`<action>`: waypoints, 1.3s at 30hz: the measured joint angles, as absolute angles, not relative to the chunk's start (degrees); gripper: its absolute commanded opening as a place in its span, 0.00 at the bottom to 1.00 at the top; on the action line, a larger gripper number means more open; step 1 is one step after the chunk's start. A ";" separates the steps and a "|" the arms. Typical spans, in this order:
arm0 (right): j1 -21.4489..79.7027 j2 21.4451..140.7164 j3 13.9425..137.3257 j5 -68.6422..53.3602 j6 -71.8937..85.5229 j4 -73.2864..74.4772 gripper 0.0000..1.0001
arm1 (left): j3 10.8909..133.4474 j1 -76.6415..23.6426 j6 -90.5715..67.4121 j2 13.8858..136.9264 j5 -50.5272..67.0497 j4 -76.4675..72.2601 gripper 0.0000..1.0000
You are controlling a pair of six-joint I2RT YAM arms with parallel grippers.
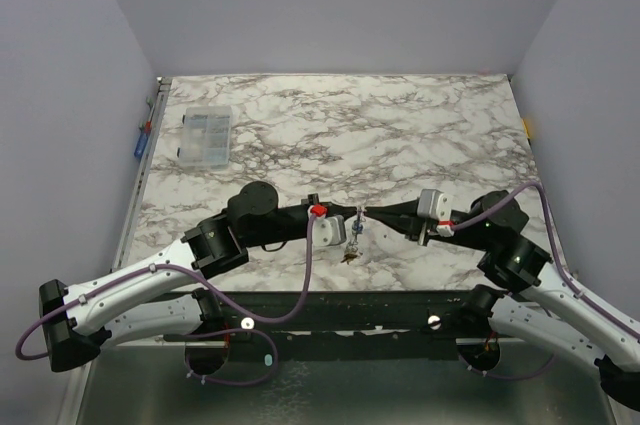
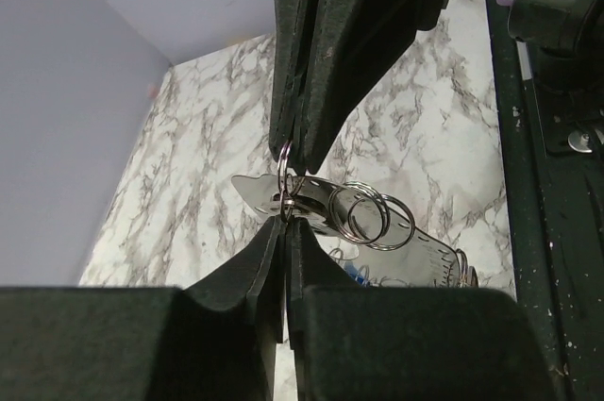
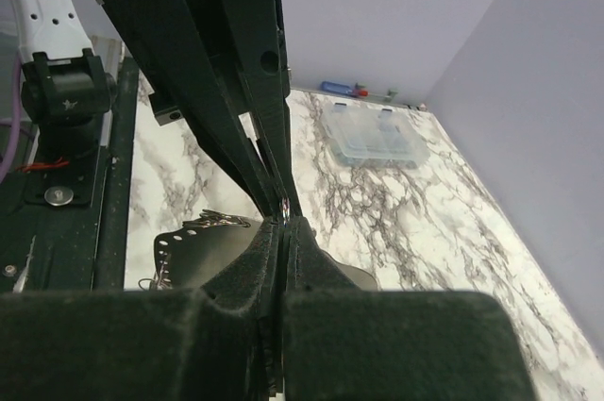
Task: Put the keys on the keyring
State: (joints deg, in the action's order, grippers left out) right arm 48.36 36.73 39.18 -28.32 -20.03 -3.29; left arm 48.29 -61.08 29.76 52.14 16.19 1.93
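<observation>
My two grippers meet tip to tip above the near middle of the table. The left gripper (image 1: 352,217) (image 2: 285,224) is shut on the keyring (image 2: 284,179), a thin silvery loop seen edge-on. The right gripper (image 1: 366,213) (image 3: 284,227) is shut on the same loop from the other side; it is only a glint (image 3: 284,205) in the right wrist view. A flat metal tag with holes (image 2: 415,250) and smaller rings (image 2: 370,216) hang from it. A bunch of keys (image 1: 349,248) dangles below, one with a blue head (image 2: 359,274).
A clear plastic compartment box (image 1: 203,135) (image 3: 373,137) stands at the far left of the marble table (image 1: 400,135). A dark rail (image 1: 330,310) runs along the near edge by the arm bases. Purple walls close in the sides and back.
</observation>
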 measured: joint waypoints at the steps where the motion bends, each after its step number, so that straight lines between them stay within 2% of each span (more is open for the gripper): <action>1: 48.36 36.82 39.18 -28.32 -20.03 -3.29 0.01 | 48.29 -61.08 29.89 52.18 16.27 2.13 0.04; 5: 48.36 37.15 39.27 -28.36 -20.03 -3.29 0.01 | 48.29 -61.08 30.50 52.18 16.58 2.63 0.03; 10: 48.36 37.54 39.31 -28.40 -20.03 -3.29 0.01 | 48.29 -61.08 30.81 52.18 16.56 2.83 0.24; 15: 48.36 37.89 39.33 -28.91 -20.10 -3.29 0.01 | 48.29 -61.08 30.92 52.18 16.56 2.83 0.24; 20: 48.36 37.95 39.38 -29.26 -20.14 -3.29 0.01 | 48.29 -61.08 31.00 52.18 16.56 2.83 0.20; 28: 48.36 38.17 39.38 -29.47 -20.14 -3.27 0.01 | 48.29 -61.08 31.22 52.18 16.49 2.81 0.35; 32: 48.36 38.37 39.38 -29.50 -20.14 -3.20 0.01 | 48.29 -61.08 31.31 52.16 16.21 2.83 0.33; 39: 48.36 38.61 39.72 -29.63 -20.16 -2.85 0.01 | 48.29 -61.08 31.77 51.31 15.55 2.81 0.21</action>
State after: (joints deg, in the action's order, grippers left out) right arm 48.36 38.61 39.72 -29.63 -20.16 -2.85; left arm 48.29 -61.08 31.77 51.31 15.55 2.81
